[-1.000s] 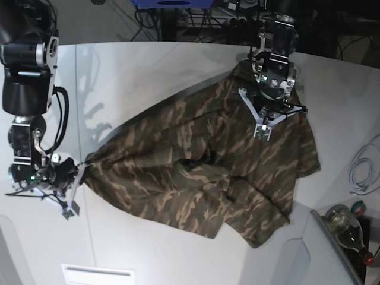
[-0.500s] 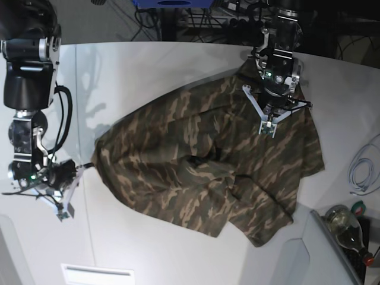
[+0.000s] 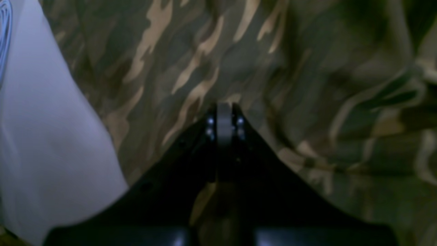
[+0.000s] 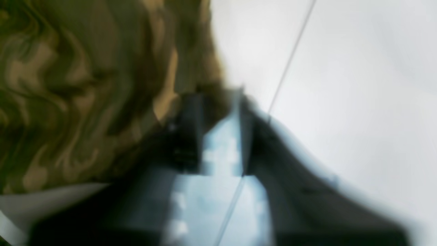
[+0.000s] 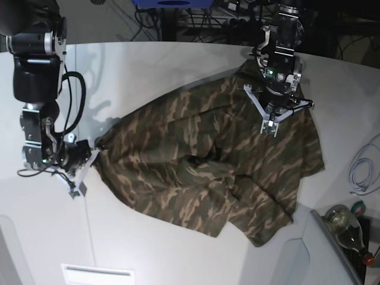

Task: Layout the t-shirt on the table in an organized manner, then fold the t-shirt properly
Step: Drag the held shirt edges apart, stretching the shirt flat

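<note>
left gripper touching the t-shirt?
Touching. Left wrist view shows the left gripper shut with the t-shirt cloth bunched at its tips.

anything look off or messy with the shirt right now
Yes: the t-shirt lies askew across the table, with rumpled folds bunched at its middle and one end drawn to a point at the right gripper.

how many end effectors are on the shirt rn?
2. Left end effector sits shut over the t-shirt near its far edge; right end effector is closing at its left edge. Grip unclear.
</note>
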Controlling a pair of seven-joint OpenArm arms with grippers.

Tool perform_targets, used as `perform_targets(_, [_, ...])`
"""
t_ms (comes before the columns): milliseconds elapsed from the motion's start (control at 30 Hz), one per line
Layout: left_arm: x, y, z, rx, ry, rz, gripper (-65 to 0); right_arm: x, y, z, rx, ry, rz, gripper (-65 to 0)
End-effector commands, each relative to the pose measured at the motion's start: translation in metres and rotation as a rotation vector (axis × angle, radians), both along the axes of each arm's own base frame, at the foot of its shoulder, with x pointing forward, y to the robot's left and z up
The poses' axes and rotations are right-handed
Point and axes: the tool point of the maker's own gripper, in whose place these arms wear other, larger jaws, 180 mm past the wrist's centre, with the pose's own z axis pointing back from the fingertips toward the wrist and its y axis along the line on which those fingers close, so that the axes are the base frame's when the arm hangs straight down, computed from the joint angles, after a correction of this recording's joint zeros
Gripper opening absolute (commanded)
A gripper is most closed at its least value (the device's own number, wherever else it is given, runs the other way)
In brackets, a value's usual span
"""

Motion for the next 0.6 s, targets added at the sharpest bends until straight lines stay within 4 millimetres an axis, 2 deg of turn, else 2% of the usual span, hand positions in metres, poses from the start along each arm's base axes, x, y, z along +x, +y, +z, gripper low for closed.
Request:
perform_targets(0, [0.008,0.011,0.01,0.015,-0.041,0.021,-65.0,0.025,-0.008,0.021,-0.001,-0.067,-0.013,-65.0])
perform_targets(33, [0.007,0.017,0.011,0.015,-0.044,0.042,-65.0,0.027,-0.011,0.021,-0.005,-0.066,-0.016,-62.4])
perform_targets(100, [0.007,0.028,0.015,0.021,-0.057,0.074,-65.0,0.032,-0.021,0.031,-0.027,-0.092,-0.019,-64.8])
perform_targets(200, [0.009,0.042,0.025,0.033,-0.084,0.112,-65.0,0.037,-0.028,0.054,-0.069,-0.146,-0.009,-64.5])
perform_targets(267, [0.01,0.053,0.033,0.041,-0.108,0.144,-65.0,0.037,-0.045,0.08,-0.112,-0.187,-0.037,-64.5])
perform_targets(367, [0.014,0.062,0.045,0.047,-0.141,0.169,-65.0,0.039,-0.06,0.116,-0.158,-0.238,-0.069,-64.7])
perform_targets(500, [0.027,0.048,0.05,0.01,-0.175,0.175,-65.0,0.037,-0.068,0.151,-0.218,-0.271,-0.075,-64.7])
perform_targets(567, [0.039,0.034,0.053,-0.029,-0.197,0.184,-65.0,0.035,-0.066,0.155,-0.227,-0.276,-0.069,-64.7])
